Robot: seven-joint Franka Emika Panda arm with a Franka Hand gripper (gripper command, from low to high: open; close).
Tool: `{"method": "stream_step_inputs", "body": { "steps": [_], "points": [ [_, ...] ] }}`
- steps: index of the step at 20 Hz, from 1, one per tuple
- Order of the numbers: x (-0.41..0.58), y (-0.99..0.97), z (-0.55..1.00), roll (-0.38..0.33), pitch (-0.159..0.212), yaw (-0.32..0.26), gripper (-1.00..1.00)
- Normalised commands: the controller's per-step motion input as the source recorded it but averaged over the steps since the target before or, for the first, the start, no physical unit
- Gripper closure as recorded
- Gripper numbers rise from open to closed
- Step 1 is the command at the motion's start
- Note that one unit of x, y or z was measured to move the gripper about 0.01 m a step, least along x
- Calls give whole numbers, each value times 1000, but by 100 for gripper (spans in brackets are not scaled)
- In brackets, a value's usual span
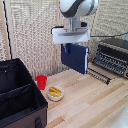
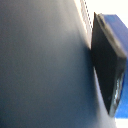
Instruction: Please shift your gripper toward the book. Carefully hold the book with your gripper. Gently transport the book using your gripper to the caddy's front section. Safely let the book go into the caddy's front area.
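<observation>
My gripper [image 1: 66, 49] hangs under the white wrist block, shut on the top edge of the dark navy book [image 1: 76, 57]. The book hangs upright in the air above the wooden table, to the exterior view's right of the caddy. In the wrist view the book's cover [image 2: 45, 65] fills most of the picture, with one dark finger with a blue tip [image 2: 107, 60] pressed against it. The black caddy [image 1: 10, 70] stands at the exterior view's lower left. Its dividers show, with a long compartment [image 1: 17, 106] along its near side.
A red cup [image 1: 42, 82] and a small white bowl with yellow food [image 1: 55, 92] stand on the table beside the caddy. A black toaster oven with a metal rack [image 1: 111, 57] stands at the exterior view's right. A slatted wall is behind.
</observation>
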Motion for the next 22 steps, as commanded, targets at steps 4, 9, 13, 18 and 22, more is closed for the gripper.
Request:
{"method": "stream_step_inputs", "body": {
  "steps": [4,9,13,18,22],
  "points": [
    [-95,535,614,48,0,-103,100],
    [-7,800,439,0,25,-42,100],
    [0,824,390,0,35,-52,100],
    [0,743,418,0,2,-108,100],
    [-8,506,449,0,-20,-209,100]
  ]
}}
